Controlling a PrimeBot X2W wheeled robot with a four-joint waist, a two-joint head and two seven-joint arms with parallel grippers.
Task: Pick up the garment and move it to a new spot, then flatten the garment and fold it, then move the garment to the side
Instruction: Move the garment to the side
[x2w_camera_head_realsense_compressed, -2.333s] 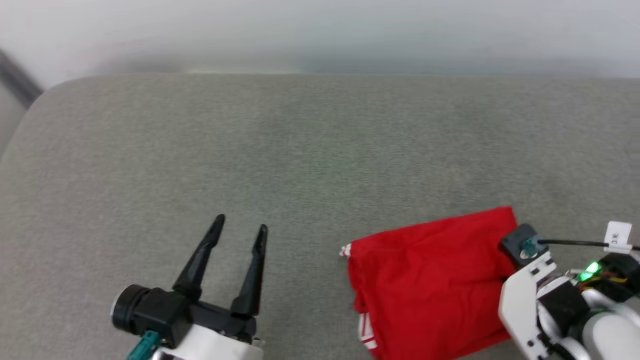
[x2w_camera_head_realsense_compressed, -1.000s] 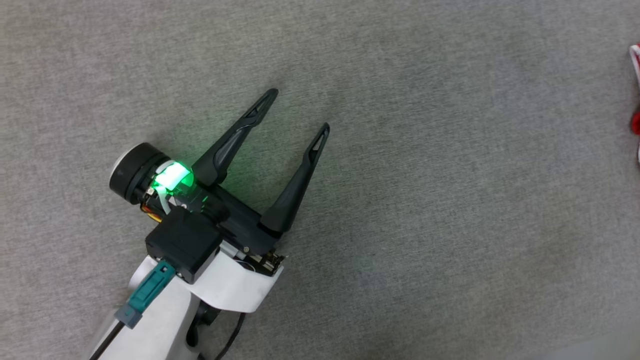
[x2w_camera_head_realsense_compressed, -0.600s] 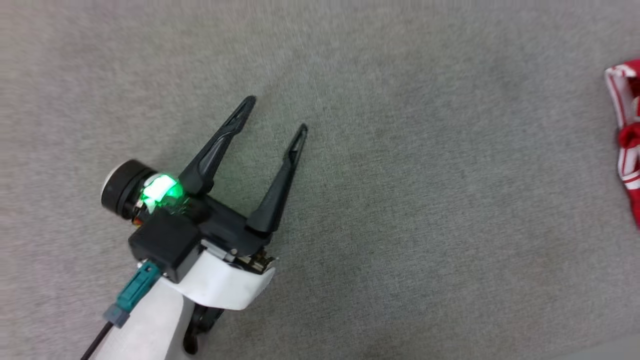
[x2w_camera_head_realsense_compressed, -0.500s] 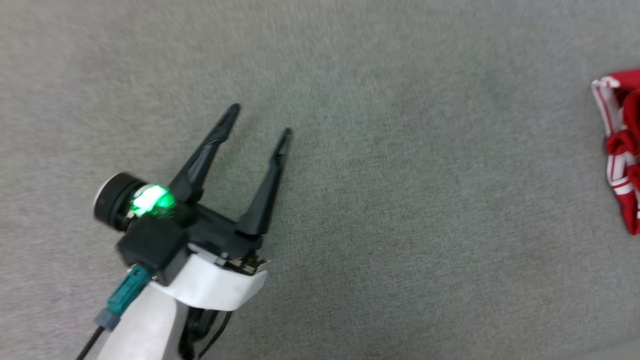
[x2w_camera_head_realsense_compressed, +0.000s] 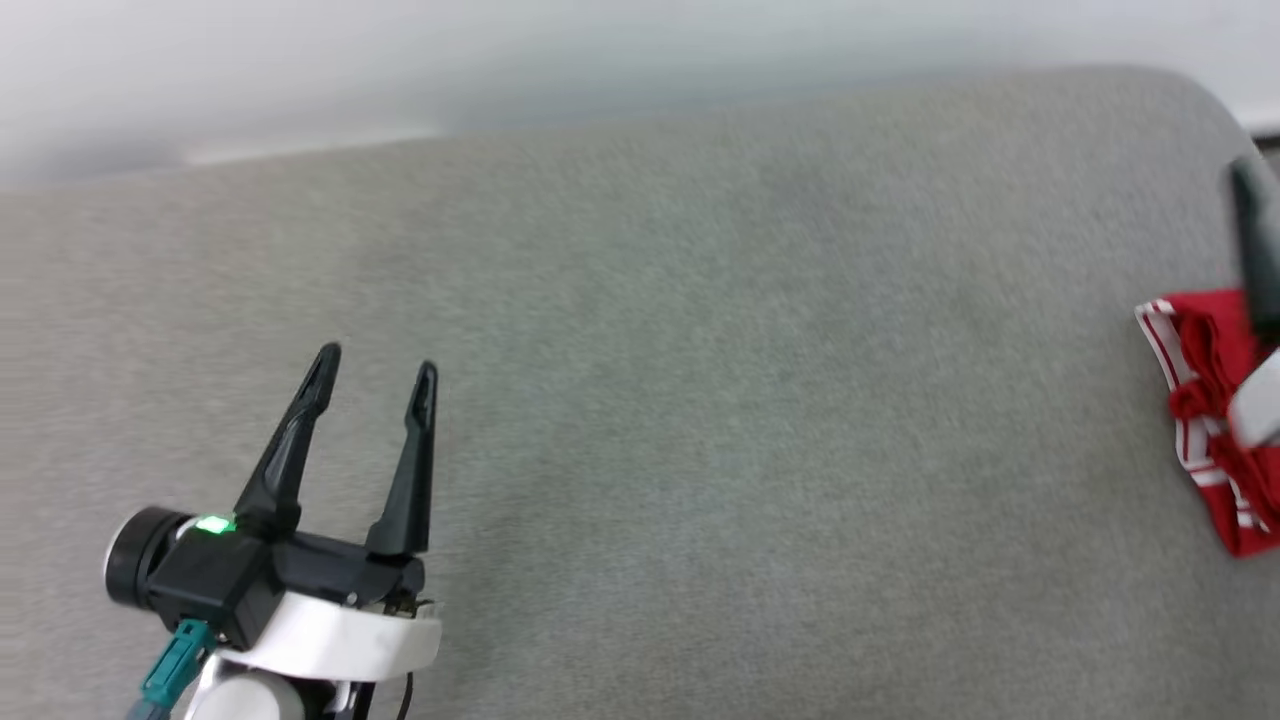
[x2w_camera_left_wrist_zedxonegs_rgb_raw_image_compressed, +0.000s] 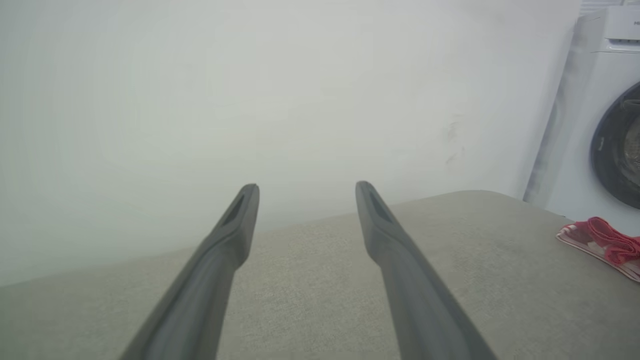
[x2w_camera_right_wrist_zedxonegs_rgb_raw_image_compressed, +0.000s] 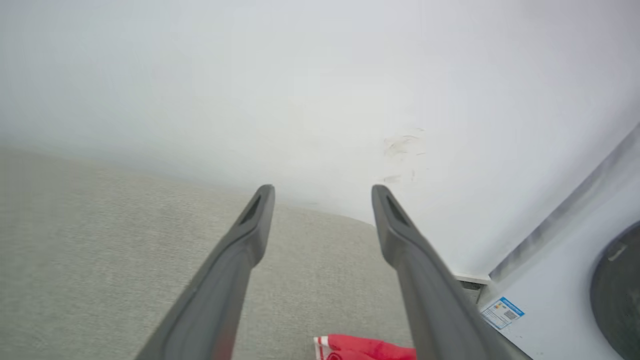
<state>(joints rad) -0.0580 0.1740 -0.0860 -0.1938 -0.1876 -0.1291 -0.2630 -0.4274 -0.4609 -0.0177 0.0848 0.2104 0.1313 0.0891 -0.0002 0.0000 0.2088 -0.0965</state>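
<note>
Where the garment (x2w_camera_head_realsense_compressed: 1205, 400) is cut off: the right edge of the head view crops it, and a dark finger and pale casing of the right gripper (x2w_camera_right_wrist_zedxonegs_rgb_raw_image_compressed: 323, 192) overlap it. No lettering can be made out, and its full outline cannot be judged. The head view is slightly blurred.
Left gripper (x2w_camera_head_realsense_compressed: 378, 361): fingers spread wide, nothing between them. It hovers high over the near left of the surface, well apart from the garment.
Right gripper: fingers spread wide and empty in its wrist view. The garment lies below and between them at the bottom edge. Whether a finger touches the cloth cannot be told.
Garment: bunched red cloth with red-and-white striped trim, lying in soft folds at the far right of the surface, near its rounded corner.
Surface (x2w_camera_head_realsense_compressed: 700, 400): grey woven fabric, padded, flat, with rounded corners.
Wall (x2w_camera_left_wrist_zedxonegs_rgb_raw_image_compressed: 300, 100): plain white, with faint scuff marks.
Washing machine (x2w_camera_left_wrist_zedxonegs_rgb_raw_image_compressed: 595, 150): white casing beyond the surface's right end. Its dark round door is partly cropped, and its small label (x2w_camera_right_wrist_zedxonegs_rgb_raw_image_compressed: 501, 312) is too small to read.
</note>
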